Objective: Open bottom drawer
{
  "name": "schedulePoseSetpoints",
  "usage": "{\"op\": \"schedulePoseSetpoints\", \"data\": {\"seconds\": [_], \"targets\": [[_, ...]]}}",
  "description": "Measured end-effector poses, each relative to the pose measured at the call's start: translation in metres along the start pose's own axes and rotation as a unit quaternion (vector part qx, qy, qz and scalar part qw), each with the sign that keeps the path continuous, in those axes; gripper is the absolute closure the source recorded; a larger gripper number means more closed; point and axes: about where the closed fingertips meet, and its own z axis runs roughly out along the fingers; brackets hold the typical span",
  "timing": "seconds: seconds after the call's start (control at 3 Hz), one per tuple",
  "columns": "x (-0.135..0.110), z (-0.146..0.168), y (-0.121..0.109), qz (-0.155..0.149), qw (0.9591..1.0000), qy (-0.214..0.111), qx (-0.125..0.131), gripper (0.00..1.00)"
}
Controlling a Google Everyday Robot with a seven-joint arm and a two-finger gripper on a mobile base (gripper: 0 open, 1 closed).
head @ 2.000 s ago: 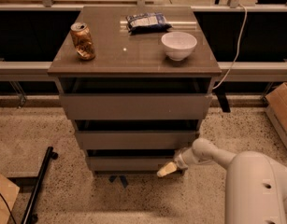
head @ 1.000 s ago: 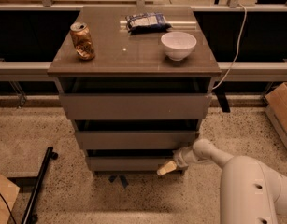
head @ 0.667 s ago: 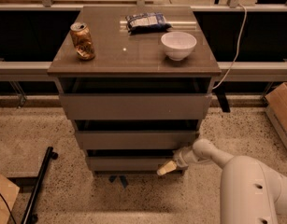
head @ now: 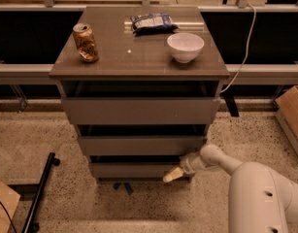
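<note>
The small grey-brown cabinet has three flat handle-less drawers. The bottom drawer [head: 134, 170] is the lowest and narrowest front, just above the floor. My gripper [head: 173, 175] sits at the drawer's lower right corner, its pale tip against the front's bottom edge. The white arm [head: 221, 161] reaches in from the lower right. The middle drawer [head: 141, 145] and the top drawer [head: 139, 110] are above it.
On the cabinet top stand a can [head: 85, 42], a white bowl [head: 185, 46] and a snack bag [head: 151, 22]. A cardboard box [head: 291, 115] is at the right, a black bar [head: 39, 193] lies on the floor at left, and a cable [head: 243, 47] hangs at the right.
</note>
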Motion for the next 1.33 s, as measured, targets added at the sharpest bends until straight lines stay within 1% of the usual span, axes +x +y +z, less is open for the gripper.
{"op": "schedulePoseSetpoints", "data": {"seconds": [0.33, 0.67, 1.0, 1.33], "targets": [[0.0, 0.0, 0.0, 0.0, 1.0, 0.0, 0.0, 0.24], [0.0, 0.0, 0.0, 0.0, 1.0, 0.0, 0.0, 0.1], [0.002, 0.007, -0.003, 0.003, 1.0, -0.005, -0.001, 0.0], [0.007, 0.029, -0.013, 0.017, 0.9996, -0.021, -0.002, 0.0]]}}
